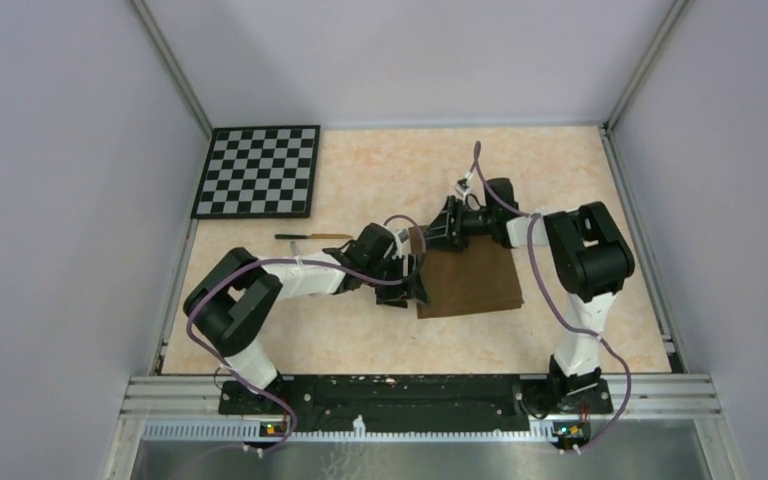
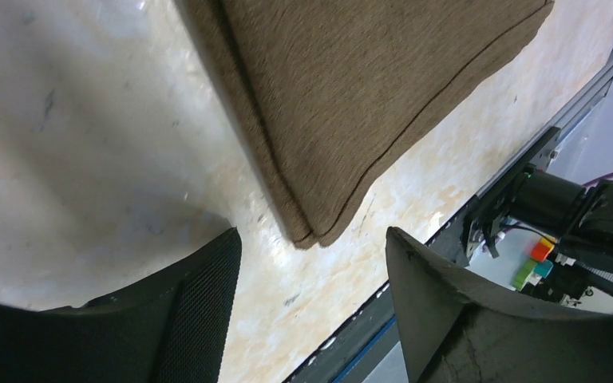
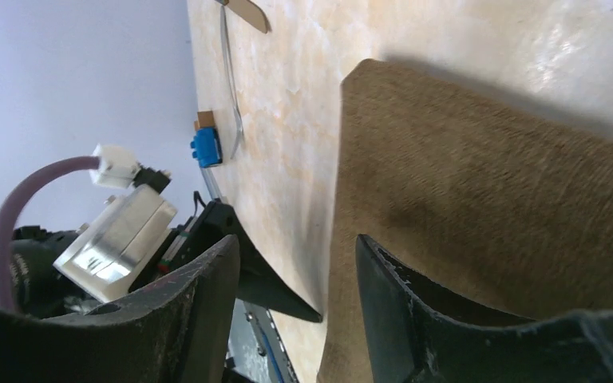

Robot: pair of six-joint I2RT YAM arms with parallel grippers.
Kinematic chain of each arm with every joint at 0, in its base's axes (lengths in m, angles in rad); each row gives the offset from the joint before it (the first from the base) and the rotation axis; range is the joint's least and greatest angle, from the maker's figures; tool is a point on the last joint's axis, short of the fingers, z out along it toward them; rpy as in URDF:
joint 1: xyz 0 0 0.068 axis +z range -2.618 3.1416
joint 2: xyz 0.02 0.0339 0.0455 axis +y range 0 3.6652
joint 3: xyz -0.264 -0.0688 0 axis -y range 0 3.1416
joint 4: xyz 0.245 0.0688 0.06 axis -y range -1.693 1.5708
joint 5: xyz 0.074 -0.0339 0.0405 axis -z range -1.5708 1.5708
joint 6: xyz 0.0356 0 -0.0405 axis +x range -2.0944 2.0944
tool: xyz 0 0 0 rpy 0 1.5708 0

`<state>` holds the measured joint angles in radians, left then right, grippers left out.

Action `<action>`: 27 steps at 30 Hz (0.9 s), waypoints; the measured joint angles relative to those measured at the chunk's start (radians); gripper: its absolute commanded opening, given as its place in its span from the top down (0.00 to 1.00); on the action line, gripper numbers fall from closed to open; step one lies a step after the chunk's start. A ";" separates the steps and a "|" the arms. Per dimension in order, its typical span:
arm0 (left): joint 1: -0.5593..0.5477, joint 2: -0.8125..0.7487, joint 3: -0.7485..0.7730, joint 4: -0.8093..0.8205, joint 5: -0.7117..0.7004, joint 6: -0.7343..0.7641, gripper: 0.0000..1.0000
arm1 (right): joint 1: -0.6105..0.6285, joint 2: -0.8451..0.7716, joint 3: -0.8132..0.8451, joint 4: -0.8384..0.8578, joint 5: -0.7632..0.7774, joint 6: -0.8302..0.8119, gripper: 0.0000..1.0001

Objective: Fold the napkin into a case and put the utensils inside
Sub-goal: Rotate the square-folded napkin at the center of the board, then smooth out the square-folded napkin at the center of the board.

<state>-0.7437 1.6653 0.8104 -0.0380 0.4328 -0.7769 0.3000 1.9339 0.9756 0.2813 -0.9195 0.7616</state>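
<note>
**Left gripper** (image 2: pixel 311 247): the fingers are spread, with nothing between them. They are low over the table (image 1: pixel 560 170), and the napkin's near corner lies just ahead of the gap.

**The napkin** (image 1: pixel 470 283): it lies flat at mid-table between the two arms. It is doubled over, and two layers with a stitched hem show at the corner. It is too broad to pass for a case.

**Handling (judged):** the cloth looks light, limp and matte, so it is unlikely to slip but likely to sag and drag. A pinch should take both layers at a corner or hem, not mid-panel.

**Right gripper** (image 3: pixel 297 239): the fingers are parted and hold nothing. They straddle the napkin's far left edge.

**The utensils:** the knife (image 1: pixel 312 237) lies left of the napkin, well apart from it. The thin grey piece (image 3: pixel 231 112) runs beside a blue fitting at the table's edge.

**Obscured:**
- From above, the grippers cover the napkin's left edge.
- The grey piece and the blue fitting cannot be made out from above.
- Whether any layers lie beneath the visible two cannot be told.
- The checkerboard (image 1: pixel 257 170) sits at the far left corner.
</note>
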 measured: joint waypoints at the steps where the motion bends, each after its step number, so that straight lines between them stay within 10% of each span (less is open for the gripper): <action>1: -0.002 0.010 0.010 -0.001 -0.001 -0.002 0.27 | 0.001 0.023 0.000 0.028 -0.008 0.017 0.45; 15: -0.031 0.087 0.090 -0.048 -0.107 -0.003 0.64 | 0.040 0.204 0.089 0.241 -0.017 0.183 0.46; 21: -0.029 0.067 0.038 0.010 -0.121 -0.002 0.70 | 0.014 0.035 0.090 -0.122 0.115 -0.016 0.38; 27: -0.031 0.030 -0.024 0.092 -0.112 0.012 0.54 | -0.147 -0.313 0.018 -0.469 0.293 -0.206 0.48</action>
<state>-0.7746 1.6951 0.7860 0.0536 0.3206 -0.7647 0.1528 1.6207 0.9936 -0.1879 -0.6266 0.5552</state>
